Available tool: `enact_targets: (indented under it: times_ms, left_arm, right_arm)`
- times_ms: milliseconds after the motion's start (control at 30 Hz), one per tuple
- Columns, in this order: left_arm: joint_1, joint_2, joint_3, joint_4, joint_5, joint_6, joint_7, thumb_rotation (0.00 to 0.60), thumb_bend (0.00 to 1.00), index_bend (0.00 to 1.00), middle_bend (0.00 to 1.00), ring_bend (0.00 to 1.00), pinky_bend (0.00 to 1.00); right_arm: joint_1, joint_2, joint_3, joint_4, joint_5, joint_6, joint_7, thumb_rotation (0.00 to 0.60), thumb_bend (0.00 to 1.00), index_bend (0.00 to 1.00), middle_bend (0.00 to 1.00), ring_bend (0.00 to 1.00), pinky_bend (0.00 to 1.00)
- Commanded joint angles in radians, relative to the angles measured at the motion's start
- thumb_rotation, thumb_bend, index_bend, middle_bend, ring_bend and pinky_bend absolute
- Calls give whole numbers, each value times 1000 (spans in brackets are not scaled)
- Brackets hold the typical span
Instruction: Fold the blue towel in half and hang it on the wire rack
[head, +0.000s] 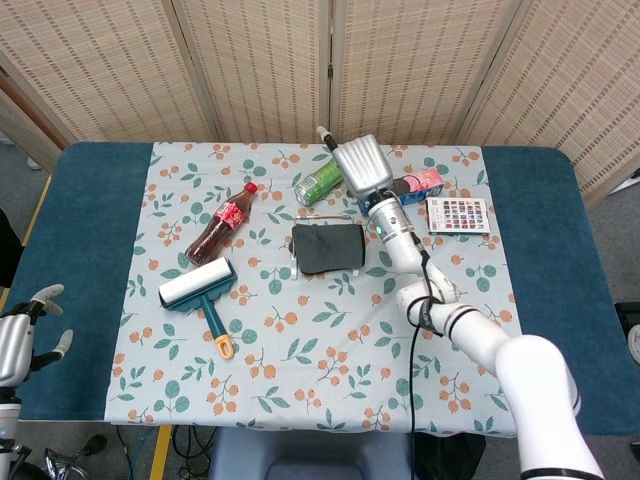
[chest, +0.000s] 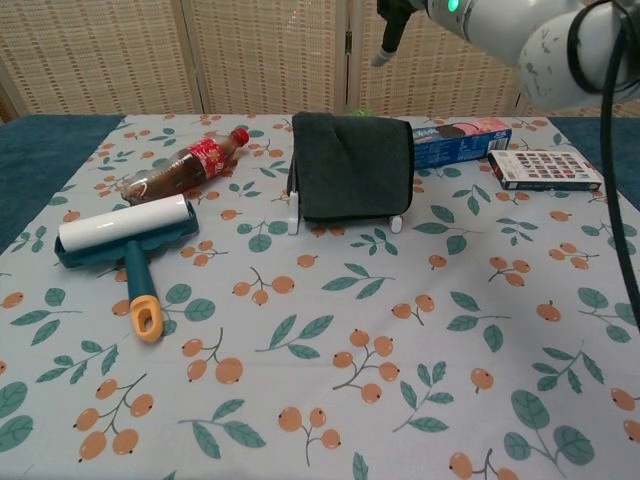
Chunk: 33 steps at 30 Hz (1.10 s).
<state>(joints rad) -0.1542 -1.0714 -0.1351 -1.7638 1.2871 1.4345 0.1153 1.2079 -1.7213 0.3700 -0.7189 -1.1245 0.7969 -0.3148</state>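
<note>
The dark blue towel (head: 328, 247) (chest: 352, 165) hangs folded over the wire rack (chest: 293, 226), whose white feet show under the cloth's lower corners. My right hand (head: 362, 168) hovers above and behind the towel, holding nothing, its fingers apart. In the chest view one of its fingers and the forearm show at the top edge. My left hand (head: 15, 340) hangs off the table's near left corner, open and empty.
A cola bottle (head: 220, 225) (chest: 185, 165) and a teal lint roller (head: 200, 293) (chest: 125, 238) lie left of the rack. Behind it lies a green can (head: 318, 184). A blue-pink box (head: 415, 186) (chest: 460, 140) and a flat patterned box (head: 457, 215) (chest: 545, 168) lie to the right.
</note>
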Motion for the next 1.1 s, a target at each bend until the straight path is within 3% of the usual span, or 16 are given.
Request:
enact_targets:
  times_ms: [33,133,333,467,533,800,1100]
  left_arm:
    - [-5,4,-4,2,-2,-5,6,600,312,216,432,381,487]
    - [-10,10,-6,0,-5,-11,13,600,313,216,432,380,480]
    - [-25,22,-9,-4,-15,-37,33,600,313,217,420,357,454]
    - [-35,39,-4,-11,-26,-66,52,600,313,216,386,309,420]
    - [-38,41,-3,-11,-29,-71,57,600,313,212,372,293,402]
    - [-33,8,-4,5,-31,-32,105,600,313,207,349,271,372]
    - [-16,-10,11,-35,-19,10,161,600,312,208,347,271,368]
  right_arm:
    - [-138,178,-41,-271,-40,138,-31,600,142,273,845,826,966]
    - [-208,271,-61,-417,-51,200,-62,600,202,325,813,803,966]
    - [-374,465,-119,-712,-58,318,-96,600,210,396,740,724,958]
    - [-485,567,-178,-828,-83,392,-93,600,212,398,670,628,825]
    - [-538,599,-207,-862,-103,433,-84,600,216,397,618,570,756]
    - [-767,672,-329,-925,-216,625,31,600,230,387,474,417,632]
    - [-969,637,-401,-906,-302,810,132,600,264,370,454,393,607]
